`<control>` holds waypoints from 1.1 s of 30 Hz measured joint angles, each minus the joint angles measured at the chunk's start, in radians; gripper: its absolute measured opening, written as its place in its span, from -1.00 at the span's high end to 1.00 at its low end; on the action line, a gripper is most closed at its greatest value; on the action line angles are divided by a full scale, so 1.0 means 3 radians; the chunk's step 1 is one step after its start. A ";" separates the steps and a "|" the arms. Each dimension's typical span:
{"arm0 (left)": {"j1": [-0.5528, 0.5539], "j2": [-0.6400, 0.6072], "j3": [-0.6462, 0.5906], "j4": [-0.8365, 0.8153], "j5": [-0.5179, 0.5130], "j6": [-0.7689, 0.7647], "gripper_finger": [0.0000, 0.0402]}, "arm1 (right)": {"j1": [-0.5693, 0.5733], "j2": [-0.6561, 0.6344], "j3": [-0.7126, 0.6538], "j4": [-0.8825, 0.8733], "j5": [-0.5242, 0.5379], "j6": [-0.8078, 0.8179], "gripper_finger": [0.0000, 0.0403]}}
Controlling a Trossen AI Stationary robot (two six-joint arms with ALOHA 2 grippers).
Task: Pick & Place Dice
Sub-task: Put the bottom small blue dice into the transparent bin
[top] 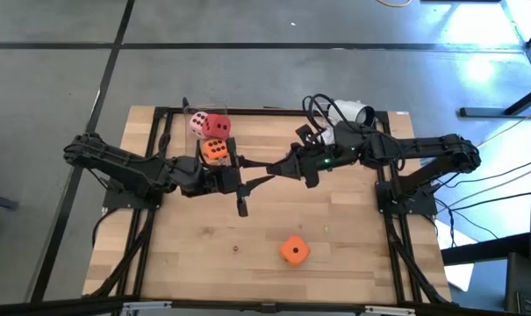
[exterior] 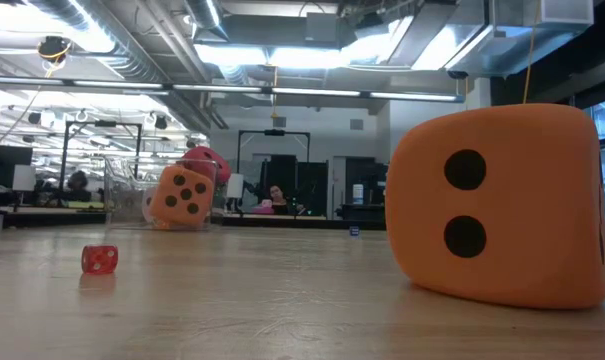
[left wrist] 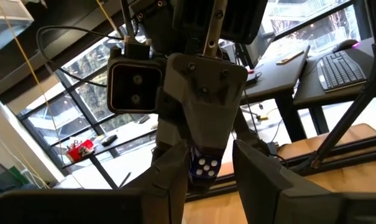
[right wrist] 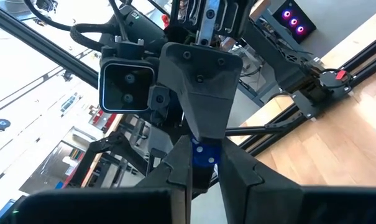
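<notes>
Left wrist view: a small blue die (left wrist: 205,167) with white pips is seen pinched in the right arm's (top: 405,154) jaws, held in the air above the middle of the counter (top: 353,263). The left arm's (top: 116,162) jaws are spread to either side of it, not clearly pressing. A hand-over is judged to be under way. If the right jaws are loosened before the left pinch is firm, the die could be dropped and lost off the counter's edge. An off-centre squeeze could twist it out. A large orange die (top: 294,250) lies by the near edge.
</notes>
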 joint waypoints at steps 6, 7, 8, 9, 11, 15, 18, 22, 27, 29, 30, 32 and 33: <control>0.0000 0.0000 0.0000 -0.0013 -0.0007 0.0043 0.48 | 0.0007 -0.0001 0.0000 0.0016 -0.0004 0.0000 0.77; 0.0000 0.0000 0.0000 -0.0011 -0.0016 0.0068 0.51 | 0.0008 -0.0001 0.0000 0.0016 -0.0010 0.0004 0.77; 0.0000 0.0000 0.0000 -0.0010 -0.0018 0.0082 0.54 | 0.0009 -0.0001 0.0000 0.0013 -0.0011 0.0008 0.77; 0.0000 0.0000 0.0000 -0.0009 -0.0013 0.0084 0.58 | 0.0009 -0.0001 0.0000 0.0006 -0.0011 0.0008 0.77; 0.0000 0.0000 0.0000 0.0006 -0.0008 0.0051 0.65 | 0.0009 -0.0003 0.0000 0.0005 -0.0011 0.0008 0.77; 0.0000 -0.0009 0.0000 0.0004 0.0007 0.0017 0.75 | 0.0009 -0.0005 0.0000 0.0005 -0.0003 0.0009 0.77; 0.0000 -0.0009 0.0000 0.0003 0.0021 0.0014 0.81 | 0.0009 -0.0006 0.0000 -0.0019 -0.0011 0.0010 0.77; -0.0024 -0.0009 -0.0003 -0.0006 0.0018 0.0020 0.92 | 0.0011 -0.0008 0.0001 -0.0057 -0.0005 0.0009 0.77; -0.0024 -0.0009 -0.0003 -0.0006 0.0017 0.0017 0.92 | 0.0010 -0.0008 0.0001 -0.0070 0.0002 0.0017 0.77; -0.0026 -0.0009 -0.0004 -0.0009 0.0017 0.0012 0.92 | 0.0011 -0.0009 0.0001 -0.0091 0.0008 0.0040 0.77; -0.0032 -0.0009 -0.0004 -0.0009 0.0014 0.0011 0.92 | 0.0011 -0.0009 0.0001 -0.0101 0.0012 0.0051 0.77; -0.0048 -0.0009 -0.0004 -0.0009 -0.0009 0.0012 0.92 | 0.0010 -0.0009 0.0003 -0.0108 0.0011 0.0072 0.75; -0.0055 -0.0009 -0.0004 -0.0009 -0.0012 0.0022 0.92 | 0.0010 -0.0009 0.0003 -0.0112 0.0011 0.0072 0.74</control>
